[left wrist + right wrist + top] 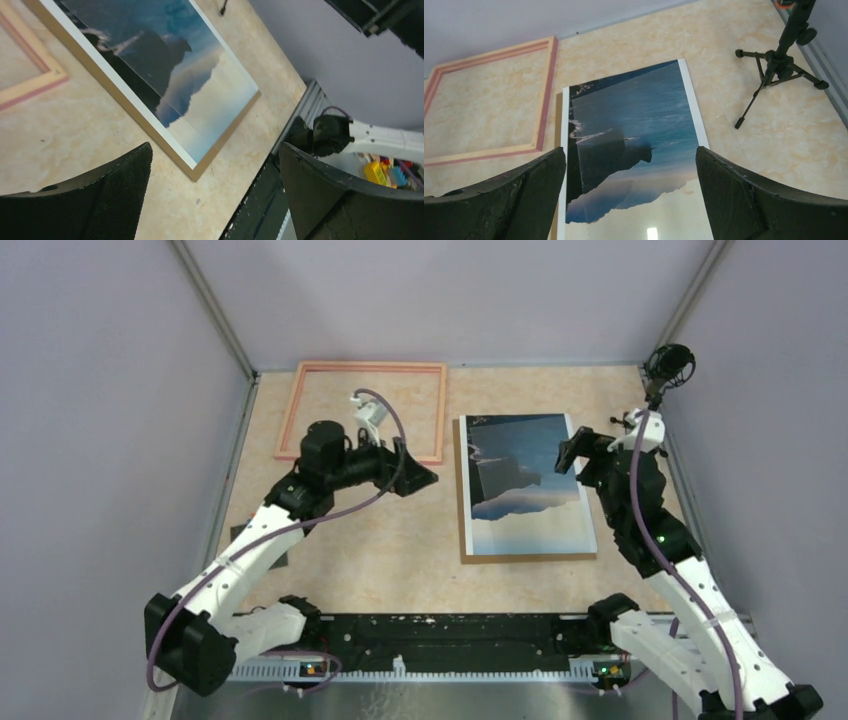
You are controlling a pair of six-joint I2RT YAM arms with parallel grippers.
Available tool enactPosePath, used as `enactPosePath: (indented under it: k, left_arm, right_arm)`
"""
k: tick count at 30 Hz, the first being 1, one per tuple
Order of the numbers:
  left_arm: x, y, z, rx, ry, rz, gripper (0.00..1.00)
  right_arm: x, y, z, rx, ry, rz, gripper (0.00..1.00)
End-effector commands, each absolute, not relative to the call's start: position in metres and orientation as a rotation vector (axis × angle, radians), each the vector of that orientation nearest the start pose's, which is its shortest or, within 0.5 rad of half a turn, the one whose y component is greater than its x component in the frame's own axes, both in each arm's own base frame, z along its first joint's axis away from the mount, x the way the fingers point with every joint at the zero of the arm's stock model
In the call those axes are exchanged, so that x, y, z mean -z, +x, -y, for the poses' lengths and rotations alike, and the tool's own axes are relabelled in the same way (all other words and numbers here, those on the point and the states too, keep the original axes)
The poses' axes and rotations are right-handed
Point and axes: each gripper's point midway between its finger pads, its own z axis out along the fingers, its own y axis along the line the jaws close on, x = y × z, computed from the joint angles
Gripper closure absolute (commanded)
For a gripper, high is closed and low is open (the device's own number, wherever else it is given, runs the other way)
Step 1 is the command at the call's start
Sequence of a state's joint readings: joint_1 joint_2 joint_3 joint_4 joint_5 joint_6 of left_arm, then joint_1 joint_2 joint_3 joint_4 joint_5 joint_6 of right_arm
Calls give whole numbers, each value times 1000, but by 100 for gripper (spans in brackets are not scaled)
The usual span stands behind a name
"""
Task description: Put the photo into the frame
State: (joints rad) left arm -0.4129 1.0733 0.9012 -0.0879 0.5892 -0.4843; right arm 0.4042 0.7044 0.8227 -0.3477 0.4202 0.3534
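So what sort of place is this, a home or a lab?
Probably a lab robot cell: plain lilac walls box in the table, two arms are bolted at its near edge, and a tripod stands in one corner.

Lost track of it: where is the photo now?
In the top view the photo lies right of centre on a brown board, just right of the frame.

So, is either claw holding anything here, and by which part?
Nothing is held. The left claw and right claw are both open and empty; the photo lies flat, ungripped.
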Motion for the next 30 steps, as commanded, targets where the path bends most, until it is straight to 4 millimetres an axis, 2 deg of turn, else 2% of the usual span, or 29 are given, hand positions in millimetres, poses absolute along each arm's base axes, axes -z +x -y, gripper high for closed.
enactPosePath:
  k: [1, 4, 8, 12, 14, 19, 20, 25, 30]
  left_arm:
    - [-272, 260, 262, 1045, 521, -1943, 2]
    - [-261, 265, 266, 1002, 523, -1979, 2]
    - [-245, 269, 270, 1057, 384, -1991, 2]
    - [-224, 248, 300, 1367, 303, -1986, 2]
    - [-210, 235, 317, 1475, 296, -2019, 2]
    - [-162, 199, 364, 1588, 303, -2184, 2]
    - [-159, 190, 373, 1624, 297, -2179, 2]
    - [-113, 146, 398, 1659, 151, -2267, 3]
    - [-81, 136, 407, 1555, 90, -2331, 2]
  right_arm:
    - [-246, 292, -62, -123, 256, -1859, 1]
    - [-218, 296, -77, -148, 169, -1942, 1]
    - [-179, 297, -87, -181, 150, -2017, 1]
    - [-146, 302, -101, -357, 184, -2120, 1]
    - [-130, 304, -99, -441, 239, -2178, 1]
    - [-106, 307, -77, -428, 403, -2239, 1]
    - [-102, 307, -73, -427, 444, -2244, 1]
    - [-81, 305, -66, -497, 532, -2257, 1]
    - [-63, 303, -65, -499, 574, -2306, 1]
